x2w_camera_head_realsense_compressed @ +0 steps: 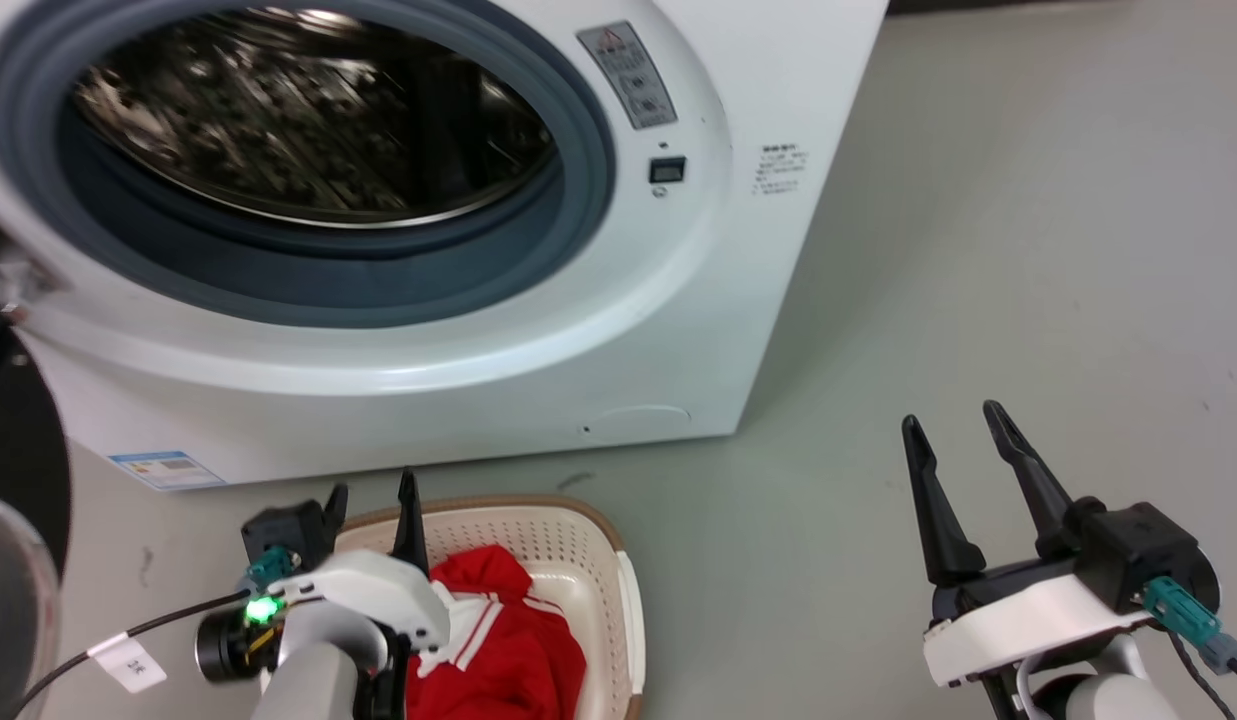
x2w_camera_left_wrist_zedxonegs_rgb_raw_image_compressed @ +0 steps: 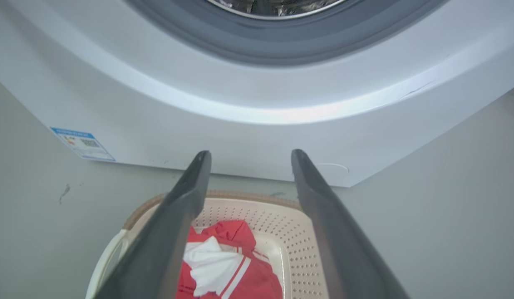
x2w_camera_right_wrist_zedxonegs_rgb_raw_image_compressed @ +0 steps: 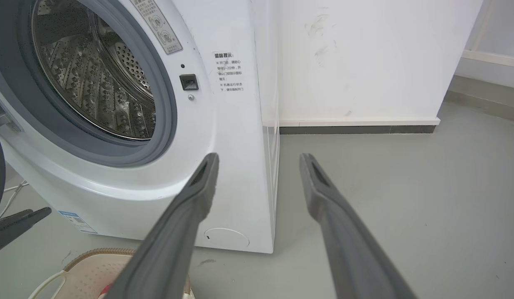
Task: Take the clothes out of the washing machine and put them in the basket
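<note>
One washing machine (x2w_camera_head_realsense_compressed: 628, 330), one basket (x2w_camera_head_realsense_compressed: 578, 545), one heap of clothes (x2w_camera_head_realsense_compressed: 508, 640), garments not separately countable, and two claws: left claw (x2w_camera_head_realsense_compressed: 373, 483), right claw (x2w_camera_head_realsense_compressed: 951, 413).

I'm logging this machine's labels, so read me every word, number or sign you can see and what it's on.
"温馨提示:" heads the white notice on the washing machine front; the lines under it are too small to read.
Grey sticker beside the porthole: a red warning triangle; its text is too small.
Blue label at the machine's lower left corner: blurred.
White tag on a black cable: unreadable.
</note>
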